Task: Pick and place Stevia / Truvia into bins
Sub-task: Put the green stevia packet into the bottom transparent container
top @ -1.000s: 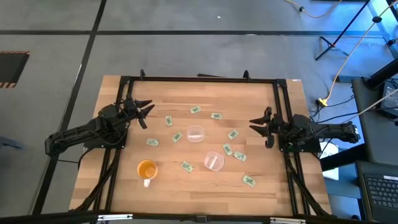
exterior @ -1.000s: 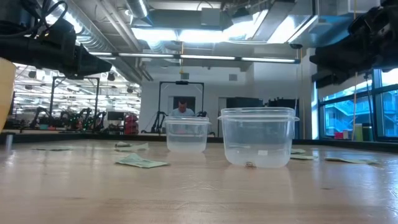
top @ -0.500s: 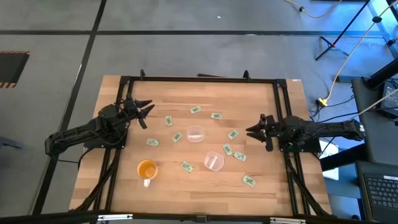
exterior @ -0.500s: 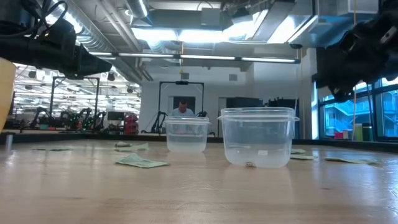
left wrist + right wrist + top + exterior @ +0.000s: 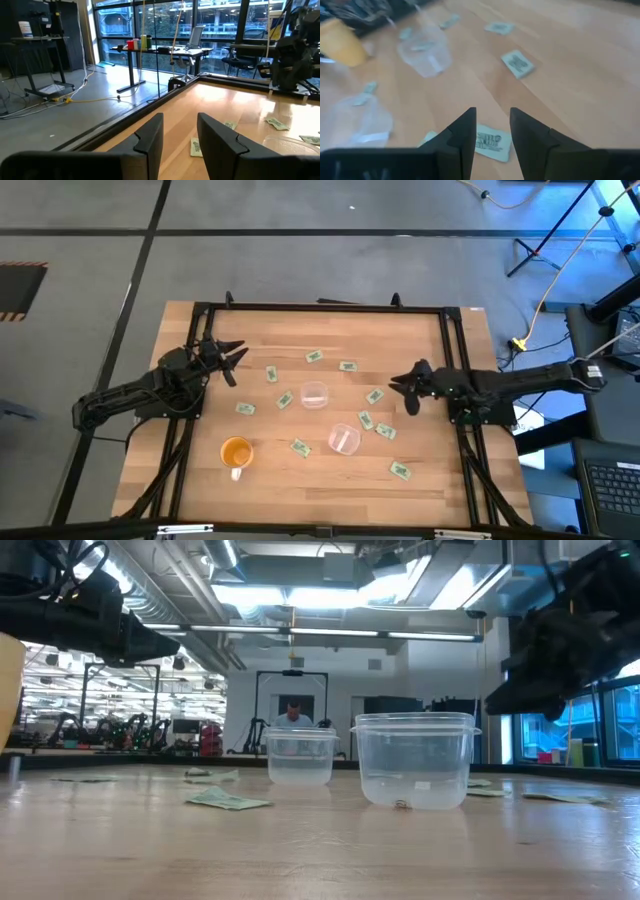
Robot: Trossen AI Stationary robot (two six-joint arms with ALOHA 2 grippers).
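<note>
The right gripper [image 5: 402, 388], fingers parted and empty, has reached inward from the table's right edge over the last second and now hovers just beside a pale green paper sweetener packet [image 5: 375, 395]. A pick looks imminent. The two clear round plastic cups [image 5: 315, 395] sit mid-table, other packets scattered around them. The left gripper [image 5: 232, 361] waits open near the left edge, unmoved.

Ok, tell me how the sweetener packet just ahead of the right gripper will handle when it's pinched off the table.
The sweetener packet lies flat on the wooden table, so the right gripper will probably struggle to get under its edge. It looks like thin paper: likely light, floppy, and prone to sliding if nudged.
</note>
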